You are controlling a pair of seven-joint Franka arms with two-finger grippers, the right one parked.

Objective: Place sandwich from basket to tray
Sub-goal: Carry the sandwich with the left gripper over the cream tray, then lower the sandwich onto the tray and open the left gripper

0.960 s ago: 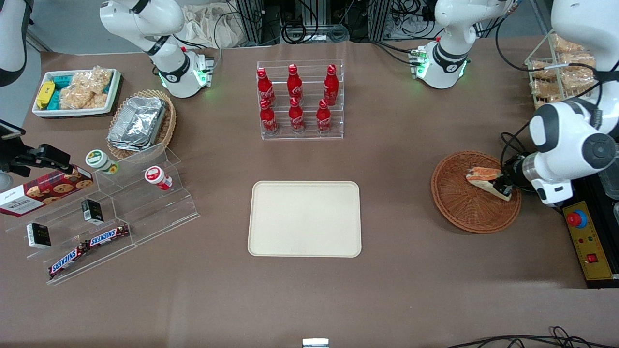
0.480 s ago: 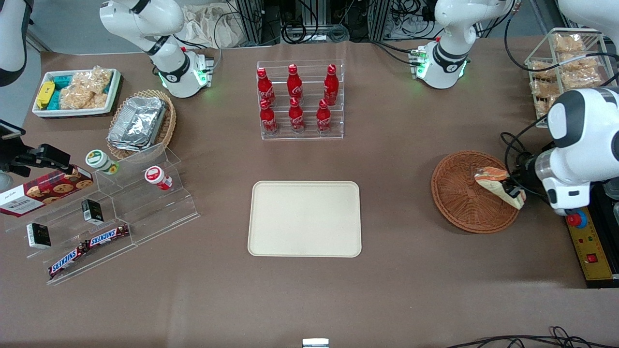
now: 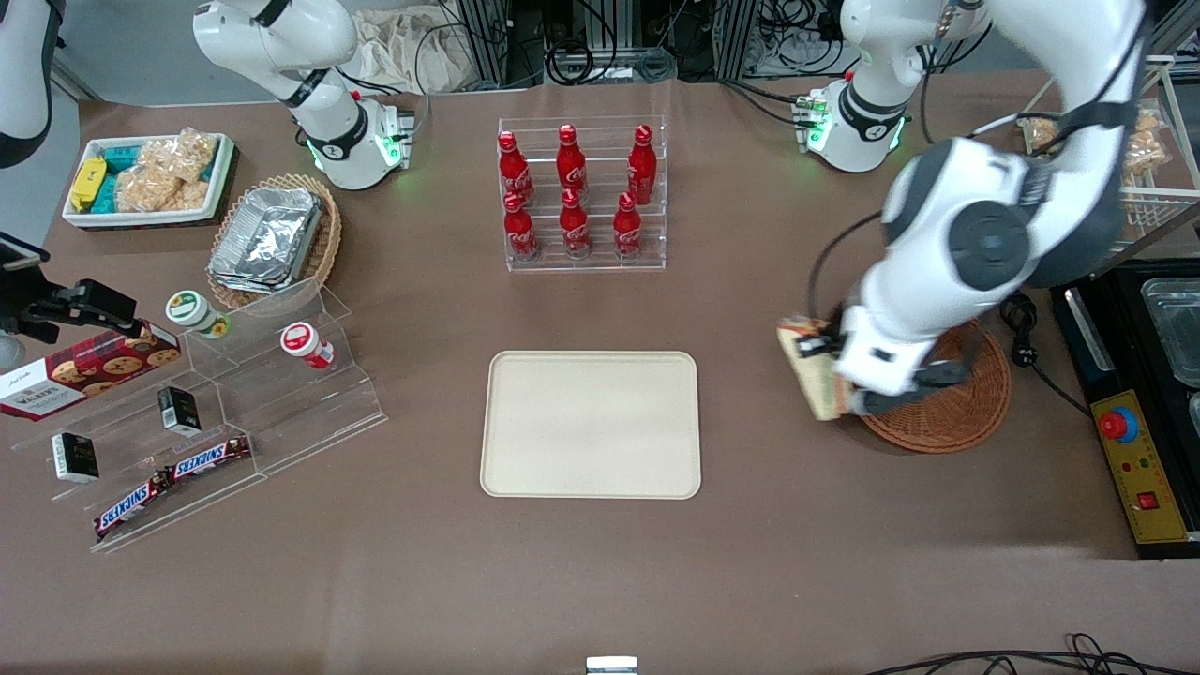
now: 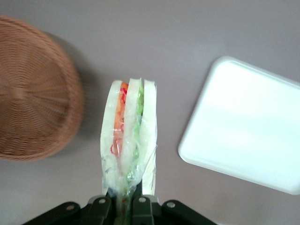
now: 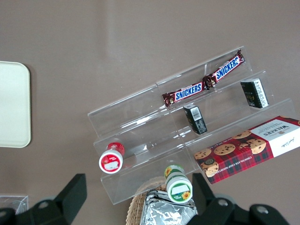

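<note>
The sandwich (image 4: pixel 129 136) is up in the air, out of the basket (image 3: pixel 956 403). The hand (image 4: pixel 123 202) is pinching it tight by one end. In the wrist view the sandwich is sticking straight out from the hand, with its long way running away from the fingers (image 4: pixel 139 206). Its bread slices are standing on edge side by side, and the orange, red and green layers are showing between them through the clear wrap.

In the front view the sandwich (image 3: pixel 814 368) is hanging just past the basket's rim, over the bare brown table (image 3: pixel 769 525), between the basket and the tray (image 3: pixel 591 424). It is not touching either one. Its long way is running mostly down toward the table, and it is tilting a little.

The white arm (image 3: pixel 966 244) is bending down from above and is covering much of the basket. The hand (image 3: pixel 837 375) is at the arm's low end, close to the basket's rim on the tray's side. The tray (image 4: pixel 248 126) is lying flat on the table, well apart from the sandwich.
</note>
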